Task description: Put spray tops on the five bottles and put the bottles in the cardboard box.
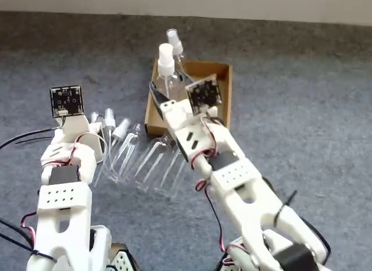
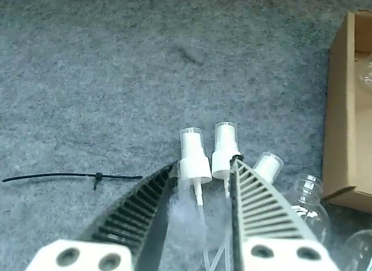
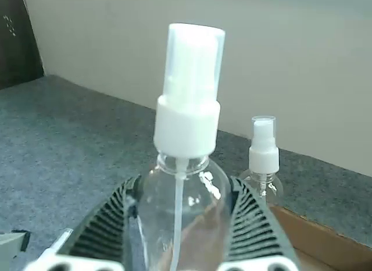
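Right gripper (image 3: 183, 186) clenched on capped bottle (image 3: 192, 224) at cardboard box (image 3: 314, 239); left gripper (image 2: 203, 164) released, straddling 2 spray tops (image 2: 195, 160).

Left jaws are spread. Two spray tops (image 2: 195, 160) sit in the gap at the tips, and a third top (image 2: 267, 165) lies just outside the pale jaw. Lying bottles (image 2: 308, 204) and the cardboard box (image 2: 340, 108) crowd that side further out. Dark-jaw side is bare table (image 2: 87, 79) plus a cable tie (image 2: 96, 178). Ahead of the tips is open.

Right jaws are full, closed around a capped bottle (image 3: 180, 207). A second capped bottle (image 3: 263, 160) stands just ahead, with the box wall below it.
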Controlling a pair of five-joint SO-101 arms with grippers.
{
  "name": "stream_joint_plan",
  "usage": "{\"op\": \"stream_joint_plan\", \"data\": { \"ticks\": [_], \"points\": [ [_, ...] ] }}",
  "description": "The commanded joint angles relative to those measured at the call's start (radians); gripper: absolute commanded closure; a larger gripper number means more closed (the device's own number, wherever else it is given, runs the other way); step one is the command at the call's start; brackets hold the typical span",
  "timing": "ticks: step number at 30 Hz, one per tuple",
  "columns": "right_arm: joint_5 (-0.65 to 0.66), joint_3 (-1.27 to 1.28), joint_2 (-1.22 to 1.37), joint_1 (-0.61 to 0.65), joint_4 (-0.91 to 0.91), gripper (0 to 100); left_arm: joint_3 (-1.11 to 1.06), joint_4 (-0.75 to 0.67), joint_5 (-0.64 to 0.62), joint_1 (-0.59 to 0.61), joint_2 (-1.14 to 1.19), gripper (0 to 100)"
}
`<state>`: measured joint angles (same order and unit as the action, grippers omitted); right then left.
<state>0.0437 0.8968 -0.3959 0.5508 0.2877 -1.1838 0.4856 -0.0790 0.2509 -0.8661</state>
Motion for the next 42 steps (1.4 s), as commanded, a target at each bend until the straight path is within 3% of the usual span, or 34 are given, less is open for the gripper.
{"op": "stream_joint_plan", "data": {
  "ticks": [1,13,30,42],
  "points": [
    [-0.008,-0.128,0.113,-0.012,0.173,99.4,0.002,-0.021,-0.009,0.01,-0.008,85],
    [-0.005,-0.173,0.467,-0.056,0.469,99.5,0.002,-0.023,-0.009,-0.005,-0.008,85],
    [-0.009,-0.38,0.727,-0.073,0.473,99.5,0.002,-0.023,-0.009,-0.012,-0.008,85],
    [-0.009,-0.395,0.76,-0.076,0.473,99.5,0.002,-0.023,-0.009,-0.012,-0.008,85]
  ]
}}
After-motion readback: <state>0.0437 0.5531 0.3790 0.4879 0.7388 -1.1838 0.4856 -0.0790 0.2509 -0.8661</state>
